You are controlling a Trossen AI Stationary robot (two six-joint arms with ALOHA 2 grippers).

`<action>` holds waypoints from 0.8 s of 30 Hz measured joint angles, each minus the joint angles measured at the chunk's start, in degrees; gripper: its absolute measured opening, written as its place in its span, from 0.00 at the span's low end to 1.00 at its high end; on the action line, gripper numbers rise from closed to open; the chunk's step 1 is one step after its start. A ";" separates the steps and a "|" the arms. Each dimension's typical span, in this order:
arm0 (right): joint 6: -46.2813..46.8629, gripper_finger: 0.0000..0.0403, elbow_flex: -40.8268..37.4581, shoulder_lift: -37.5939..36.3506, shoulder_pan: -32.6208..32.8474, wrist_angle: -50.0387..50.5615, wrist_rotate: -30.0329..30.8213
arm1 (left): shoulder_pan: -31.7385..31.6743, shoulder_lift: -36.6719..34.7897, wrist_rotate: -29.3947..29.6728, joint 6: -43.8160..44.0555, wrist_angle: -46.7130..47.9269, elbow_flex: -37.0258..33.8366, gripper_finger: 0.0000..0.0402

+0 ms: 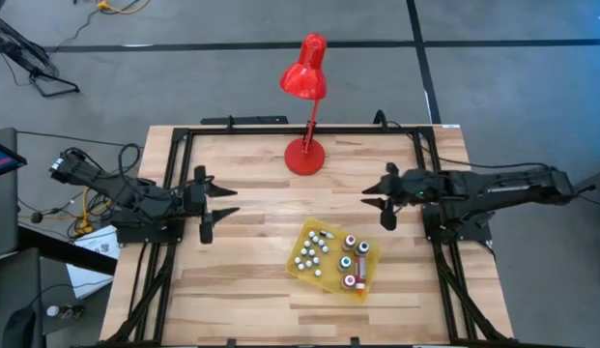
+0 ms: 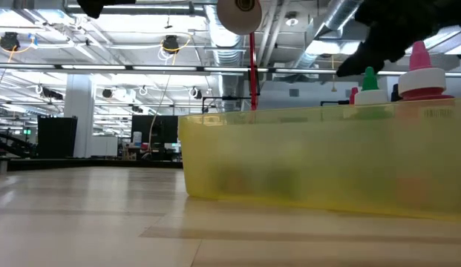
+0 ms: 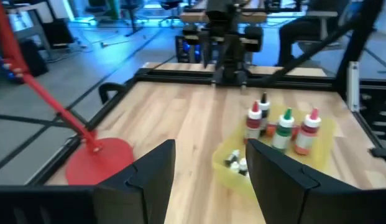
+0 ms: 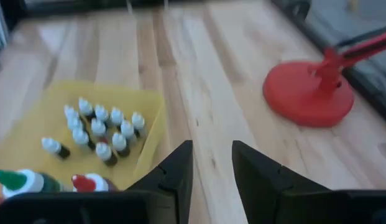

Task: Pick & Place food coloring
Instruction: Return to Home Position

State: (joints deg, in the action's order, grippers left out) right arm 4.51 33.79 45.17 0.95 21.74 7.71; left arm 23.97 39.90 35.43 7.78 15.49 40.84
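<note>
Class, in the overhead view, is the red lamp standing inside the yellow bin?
No, the lamp stands on the table, apart from the bin.

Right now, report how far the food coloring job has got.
Looks done: food coloring bottles stand in the yellow bin, none loose on the table. In hand: nothing; left gripper and right gripper hover open, empty, at their sides. Left: seemingly only parking.

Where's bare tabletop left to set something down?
Free: table left of the yellow bin, clear of the left pincer; also the strip between lamp base and bin, beside the right pincer. Crowded: inside the bin, packed with food coloring bottles.
</note>
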 joint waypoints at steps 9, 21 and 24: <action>0.03 0.25 -13.60 -11.94 -1.18 -19.84 3.32 | -0.90 -4.20 0.84 0.34 0.70 0.01 0.47; 2.10 0.25 -27.24 -14.85 -1.10 -42.18 5.96 | -0.88 -11.90 0.98 0.37 5.88 0.02 0.47; 4.13 0.25 -30.43 -14.85 -1.10 -46.53 5.96 | -0.88 -13.28 1.01 0.38 6.85 0.02 0.47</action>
State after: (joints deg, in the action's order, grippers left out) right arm 8.64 3.36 30.32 -0.14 -24.80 13.67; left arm 23.09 26.62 36.45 8.16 22.34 40.86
